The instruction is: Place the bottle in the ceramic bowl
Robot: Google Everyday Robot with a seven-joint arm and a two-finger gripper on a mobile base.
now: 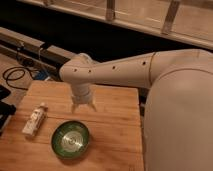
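The bottle is small, slim and pale with a whitish label. It lies flat near the left edge of the wooden table. The ceramic bowl is round, green-glazed, with a dark rim and a shiny ringed centre. It sits to the right of the bottle, apart from it, and holds nothing. My gripper hangs from the white arm above the table, just behind the bowl and to the right of the bottle, touching neither. Its fingers point down, slightly apart, with nothing between them.
A black cable coils on the floor beyond the table's far left corner. A dark rail runs behind the table. My large white arm body fills the right side.
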